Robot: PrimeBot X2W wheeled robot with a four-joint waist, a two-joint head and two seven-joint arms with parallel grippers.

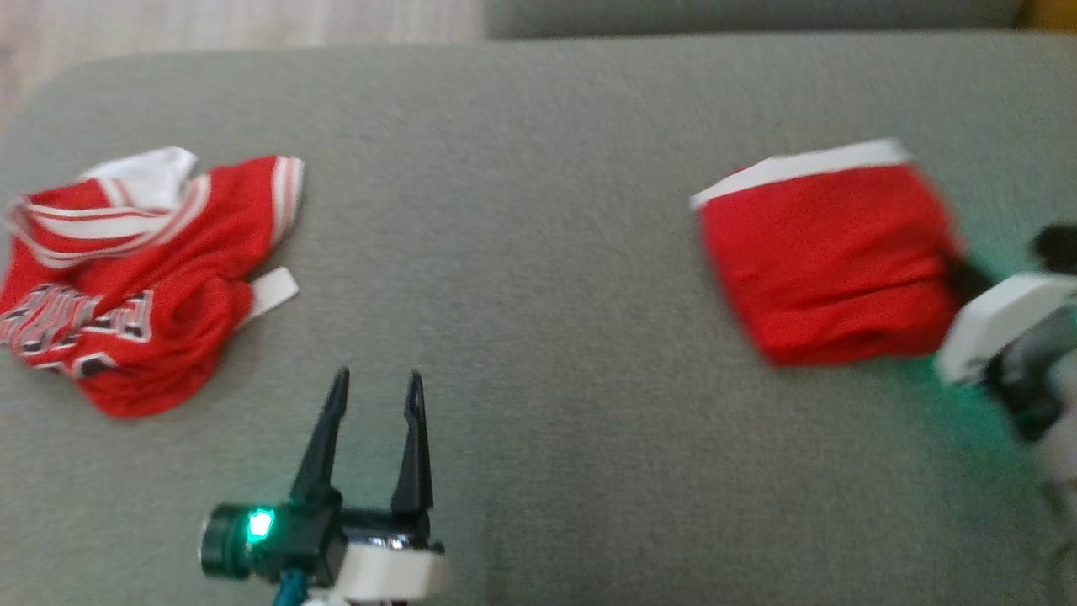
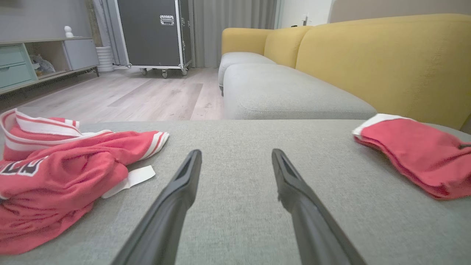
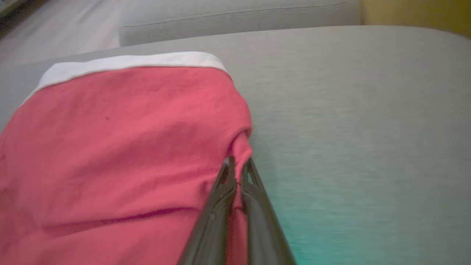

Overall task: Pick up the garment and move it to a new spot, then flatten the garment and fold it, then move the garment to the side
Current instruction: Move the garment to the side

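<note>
1. We locate the folded red garment (image 1: 829, 261) lying on the grey cushion (image 1: 538, 252). All positions below are given relative to this garment.
2. The garment forms a compact, roughly rectangular stack, with a white band (image 1: 799, 167) along its far edge.
3. The right gripper (image 3: 238, 167) sits at the garment's right-hand edge. Its two dark fingers are pressed together on a raised pinch of red cloth, which shows between the tips in the right wrist view.
4. The rest of the garment rests on the cushion. The head view is blurred here, so we cannot tell whether anything beyond the pinch is lifted.
5. A green glow (image 3: 294, 221) falls on the cushion just right of the garment, beside the right gripper.
6. The left gripper (image 1: 376, 396) is well apart from the garment, to its left and nearer the robot. Its fingers are spread with nothing between them. They sit low over the cushion; we cannot tell whether they touch it.
7. A crumpled red jersey (image 1: 126, 278) with white stripes and lettering lies farther left of the garment, beyond the left gripper. A white strip (image 1: 273, 290) projects from the jersey's side facing the garment.
8. Beyond the garment's far edge we see a second grey seat (image 2: 287, 95) and a yellow backrest (image 2: 386, 62). Farther off are a wood floor (image 2: 140, 95) and a dark wheeled case (image 2: 154, 33).
</note>
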